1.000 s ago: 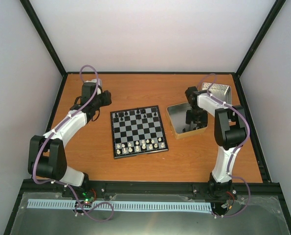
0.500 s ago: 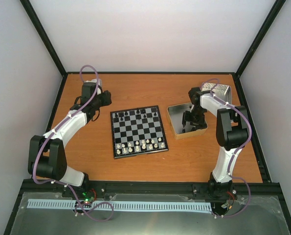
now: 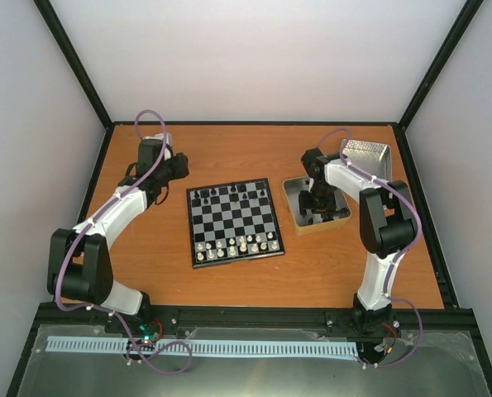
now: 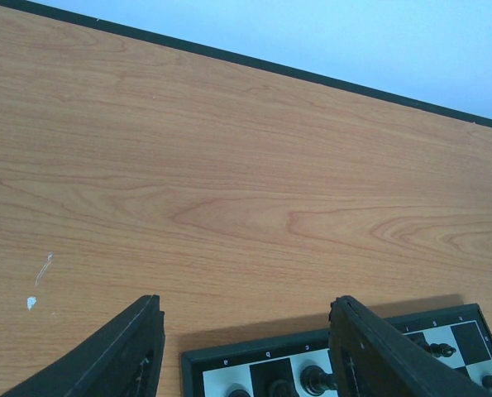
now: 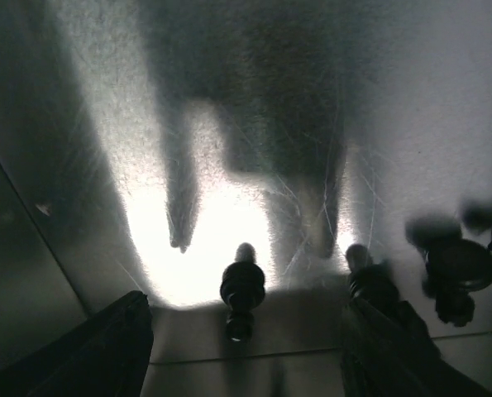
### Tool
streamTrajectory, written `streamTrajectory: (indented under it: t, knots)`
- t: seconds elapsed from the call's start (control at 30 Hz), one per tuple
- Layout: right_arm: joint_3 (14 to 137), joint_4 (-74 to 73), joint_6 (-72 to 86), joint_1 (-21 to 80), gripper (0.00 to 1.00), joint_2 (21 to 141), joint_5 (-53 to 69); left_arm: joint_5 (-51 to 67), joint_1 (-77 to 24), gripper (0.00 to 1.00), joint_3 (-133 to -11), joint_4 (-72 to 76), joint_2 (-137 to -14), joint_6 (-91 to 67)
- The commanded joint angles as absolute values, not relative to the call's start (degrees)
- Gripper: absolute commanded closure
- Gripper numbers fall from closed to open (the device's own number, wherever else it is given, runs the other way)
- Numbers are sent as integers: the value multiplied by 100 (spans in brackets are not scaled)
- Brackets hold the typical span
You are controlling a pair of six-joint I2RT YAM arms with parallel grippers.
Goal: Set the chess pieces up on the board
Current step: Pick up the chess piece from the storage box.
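Note:
The checkered board [image 3: 234,222] lies mid-table, with black pieces [image 3: 231,192] on its far rows and white ones on its near rows. Its corner with some black pieces [image 4: 316,380] shows in the left wrist view. My left gripper [image 3: 178,166] is open and empty, just left of the board's far left corner. My right gripper [image 3: 314,208] is down inside a metal tin tray [image 3: 297,187], open. A black piece [image 5: 242,294] lies on the tin floor between its fingers. Another black piece [image 5: 370,281] lies by the right finger [image 5: 390,351], and one more black piece [image 5: 456,269] lies further right.
A second tin tray [image 3: 366,155] leans at the far right corner of the wooden table [image 3: 229,153]. A black frame and pale walls enclose the table. The tin's side wall [image 5: 31,248] rises left of the right gripper.
My right gripper has moved left across the tin tray, toward its middle. The left arm has not moved.

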State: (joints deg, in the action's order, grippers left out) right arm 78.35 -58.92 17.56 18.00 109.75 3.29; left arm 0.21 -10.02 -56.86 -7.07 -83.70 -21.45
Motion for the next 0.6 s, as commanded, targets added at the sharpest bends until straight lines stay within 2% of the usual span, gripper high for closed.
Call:
streamTrajectory:
  t: [0.0,0.1,0.23,0.33,0.57]
  knots:
    - [7761,-5986,1577,1782,43,11109,115,42,-976,44,-5858,-528,-8358,-2047]
    - [7766,-6024,1476,1784,56,11248,135,115,-976,44,-5869,-516,-8348,-2027]
    - [7773,-5976,1441,1781,65,11237,216,151,-976,44,-5867,-511,-8333,-2021]
    - [7796,-5895,1461,1783,76,11249,286,167,-976,44,-5856,-507,-8333,-2022]
    - [7839,-5500,1727,1776,86,11198,124,192,-976,44,-5845,-502,-8321,-2027]
